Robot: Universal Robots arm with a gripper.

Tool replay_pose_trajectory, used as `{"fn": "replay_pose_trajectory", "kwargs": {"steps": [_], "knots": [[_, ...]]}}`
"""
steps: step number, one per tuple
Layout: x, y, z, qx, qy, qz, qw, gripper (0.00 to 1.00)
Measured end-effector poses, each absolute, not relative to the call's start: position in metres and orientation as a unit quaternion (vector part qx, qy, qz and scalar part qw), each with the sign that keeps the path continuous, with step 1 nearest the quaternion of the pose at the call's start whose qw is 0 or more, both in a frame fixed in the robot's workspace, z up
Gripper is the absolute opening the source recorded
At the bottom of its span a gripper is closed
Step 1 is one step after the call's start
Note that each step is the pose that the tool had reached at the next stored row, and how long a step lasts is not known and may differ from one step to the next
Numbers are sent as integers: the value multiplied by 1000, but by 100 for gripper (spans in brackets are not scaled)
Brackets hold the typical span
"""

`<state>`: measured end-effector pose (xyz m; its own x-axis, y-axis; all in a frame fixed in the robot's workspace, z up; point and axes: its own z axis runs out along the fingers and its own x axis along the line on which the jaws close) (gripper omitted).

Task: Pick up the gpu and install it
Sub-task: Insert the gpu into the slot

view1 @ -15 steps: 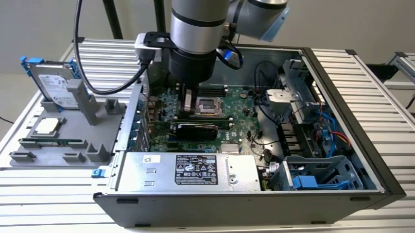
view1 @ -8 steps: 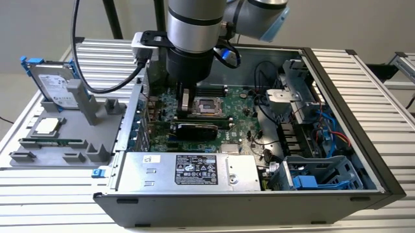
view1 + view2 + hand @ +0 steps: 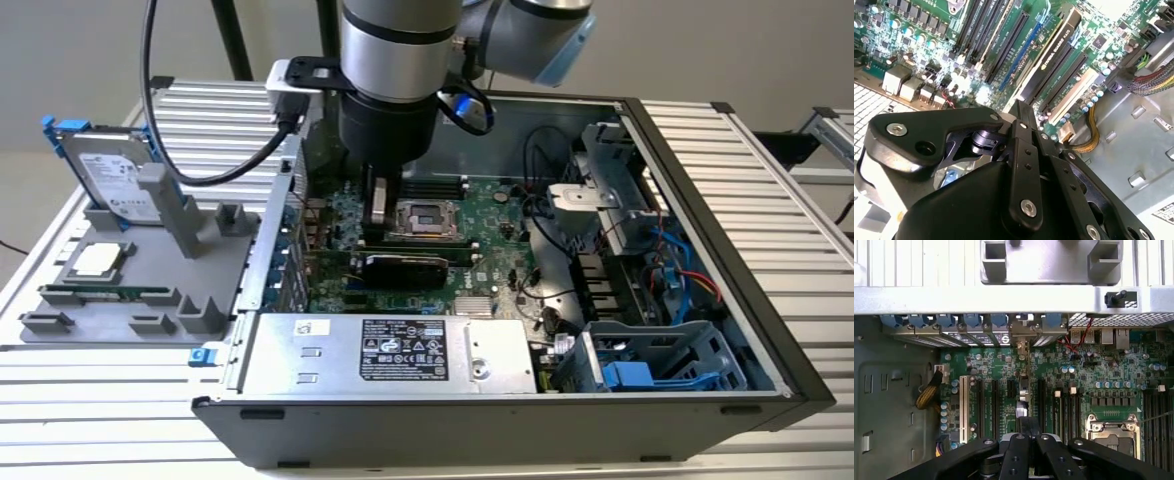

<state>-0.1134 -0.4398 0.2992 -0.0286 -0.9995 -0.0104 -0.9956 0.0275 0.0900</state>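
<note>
The gpu [image 3: 414, 266] stands upright on its edge in an expansion slot of the green motherboard [image 3: 501, 265], inside the open computer case. Its black shroud faces the power supply. In both wrist views I see the gpu [image 3: 1056, 62] edge-on, running from my fingers. My gripper [image 3: 379, 235] hangs straight down over the card's end nearest the case's rear. The black fingers meet over the card's top edge [image 3: 1029, 421], and the gripper [image 3: 1021, 107] is shut on it.
A grey fixture tray [image 3: 54, 325] at the exterior view's left holds a hard drive [image 3: 114, 175], a processor [image 3: 96, 260] and a memory stick [image 3: 107, 293]. Near the card are the processor socket [image 3: 427, 213], power supply [image 3: 387, 350], drive cage [image 3: 641, 365] and loose cables [image 3: 554, 235].
</note>
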Motion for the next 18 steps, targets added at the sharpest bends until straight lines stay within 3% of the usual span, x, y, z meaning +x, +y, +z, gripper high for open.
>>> {"fn": "replay_pose_trajectory", "kwargs": {"steps": [18], "knots": [[-138,-433,299,697,-716,-29,21,0]]}}
